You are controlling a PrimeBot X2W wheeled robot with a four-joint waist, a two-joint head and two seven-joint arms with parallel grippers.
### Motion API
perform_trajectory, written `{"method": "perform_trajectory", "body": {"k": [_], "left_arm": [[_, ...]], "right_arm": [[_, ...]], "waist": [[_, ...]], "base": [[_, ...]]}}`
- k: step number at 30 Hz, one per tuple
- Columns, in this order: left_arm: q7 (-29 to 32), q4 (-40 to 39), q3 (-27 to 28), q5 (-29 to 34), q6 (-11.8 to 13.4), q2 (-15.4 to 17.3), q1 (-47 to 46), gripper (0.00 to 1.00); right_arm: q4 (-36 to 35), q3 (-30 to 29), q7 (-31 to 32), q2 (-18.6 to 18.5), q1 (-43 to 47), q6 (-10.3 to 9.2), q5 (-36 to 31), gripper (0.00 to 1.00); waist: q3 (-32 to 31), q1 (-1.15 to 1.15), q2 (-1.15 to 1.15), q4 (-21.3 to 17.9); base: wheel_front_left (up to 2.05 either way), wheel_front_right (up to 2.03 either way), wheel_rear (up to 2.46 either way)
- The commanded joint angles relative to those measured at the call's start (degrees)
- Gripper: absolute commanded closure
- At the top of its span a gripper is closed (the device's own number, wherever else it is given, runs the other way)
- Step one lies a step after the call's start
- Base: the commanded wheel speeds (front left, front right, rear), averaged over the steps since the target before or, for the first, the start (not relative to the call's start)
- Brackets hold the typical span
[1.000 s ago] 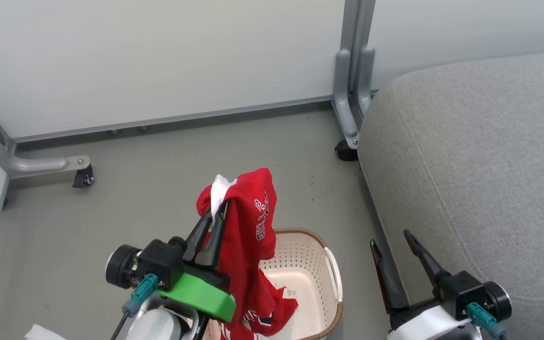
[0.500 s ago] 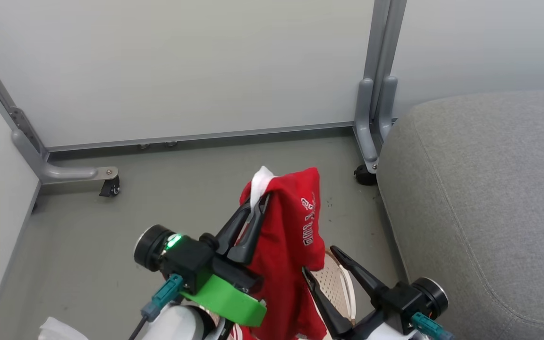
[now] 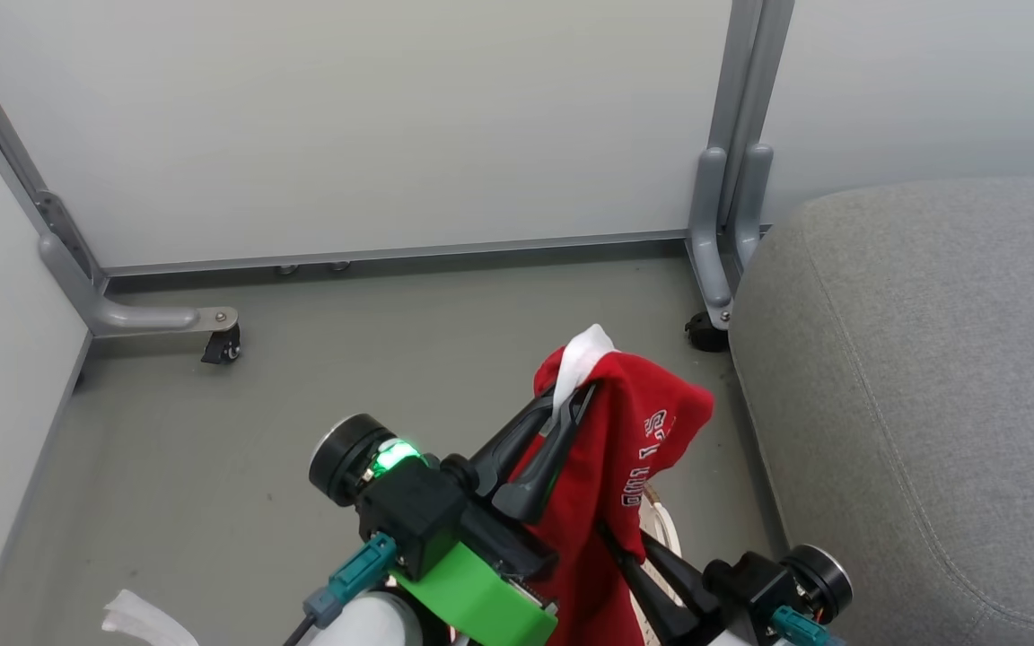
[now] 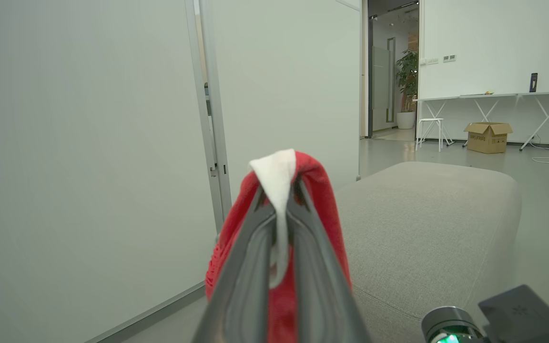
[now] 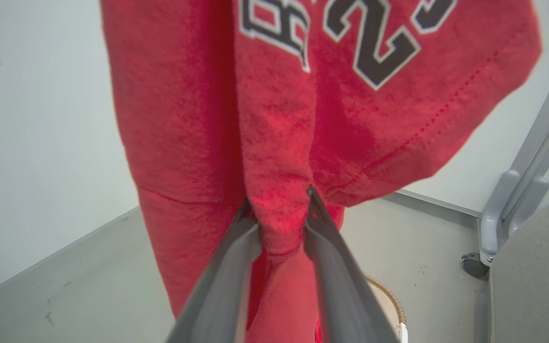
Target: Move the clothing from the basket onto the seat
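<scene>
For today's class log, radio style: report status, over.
Left tool shut on red garment's white trim. Right tool pinching lower fold. Garment hanging beside sofa. No obstacle seen.

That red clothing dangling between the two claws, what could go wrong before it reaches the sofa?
The left gripper pinches only the white trim of the red basketball garment, so it might slip free. The right gripper has just a small fold between the tips of its jaws. The hanging cloth could snag the basket on the way to the seat.
</scene>
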Motion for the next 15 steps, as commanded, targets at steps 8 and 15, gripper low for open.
{"method": "perform_trajectory", "body": {"k": [8, 15], "left_arm": [[-0.7, 1.9, 0.6, 0.0, 0.9, 1.1, -0.1, 1.0], [-0.2, 3.7, 1.0, 0.3, 2.2, 1.2, -0.4, 0.9]], "right_arm": [[-0.3, 0.3, -0.2, -0.5, 0.7, -0.09, 2.0, 1.0], [-0.5, 0.0, -0.2, -0.6, 0.9, -0.09, 2.8, 1.0]], "waist": [[0.6, 0.0, 0.0, -0.4], [0.8, 0.0, 0.0, -0.6]], "base": [[0.0, 0.0, 0.0], [0.0, 0.0, 0.0]]}}
